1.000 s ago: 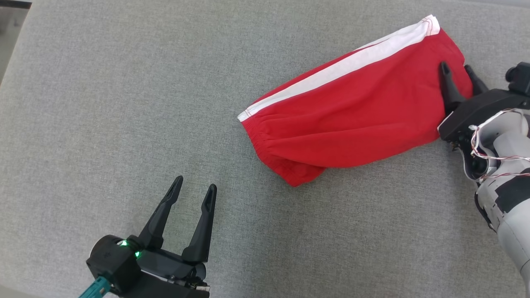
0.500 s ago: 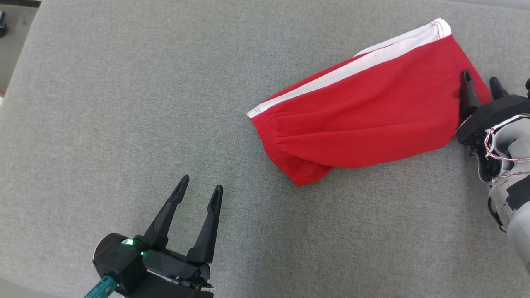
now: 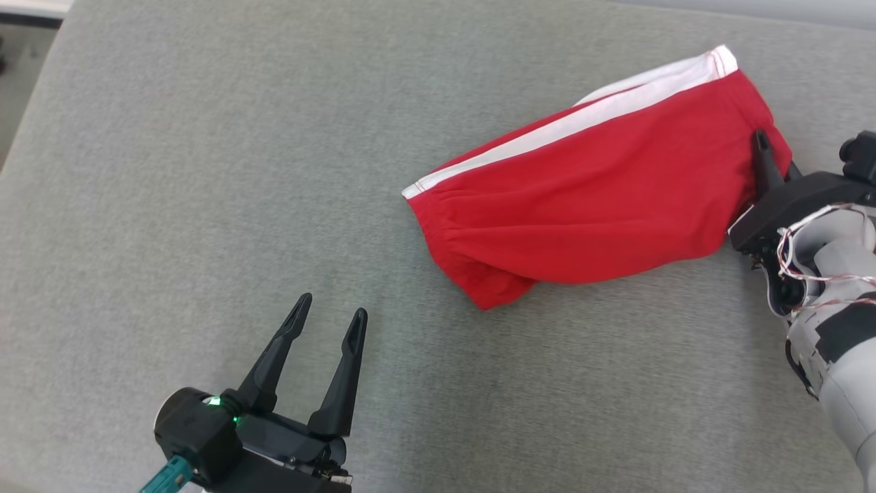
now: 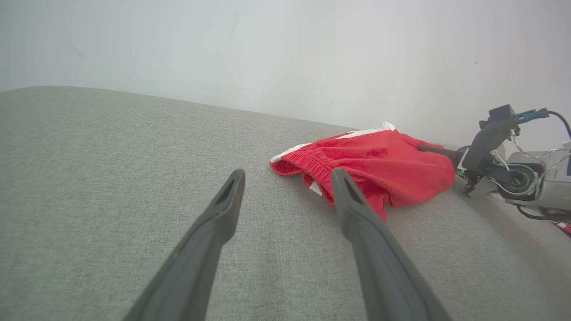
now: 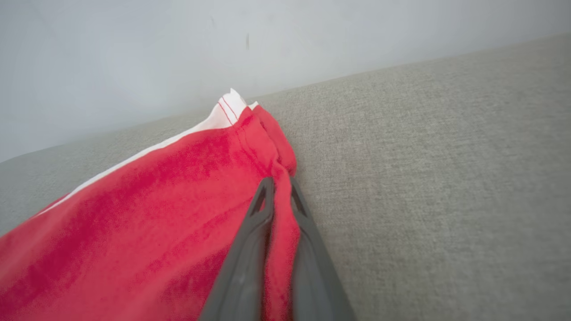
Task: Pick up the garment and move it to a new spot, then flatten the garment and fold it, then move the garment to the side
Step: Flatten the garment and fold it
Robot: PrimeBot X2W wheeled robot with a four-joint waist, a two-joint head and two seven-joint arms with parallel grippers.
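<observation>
The garment (image 3: 588,192) is a folded pair of red shorts with a white side stripe, lying on the grey cushion at the upper right. My right gripper (image 3: 766,154) is shut on the garment's right hem edge; in the right wrist view a fold of red cloth (image 5: 279,214) is pinched between the two fingers of that gripper (image 5: 279,185). My left gripper (image 3: 328,316) stands open at the lower left, well clear of the garment, with nothing between its fingers. The left wrist view shows the garment (image 4: 379,160) ahead and to the right of that gripper (image 4: 287,178).
The grey fabric surface (image 3: 205,171) spreads wide to the left and front of the garment. Its left edge (image 3: 27,137) drops to the floor. A pale wall (image 4: 267,44) rises behind the surface.
My right gripper has gone from open astride the garment's hem to shut on it. The left gripper has kept its pose; the head camera has shifted slightly.
</observation>
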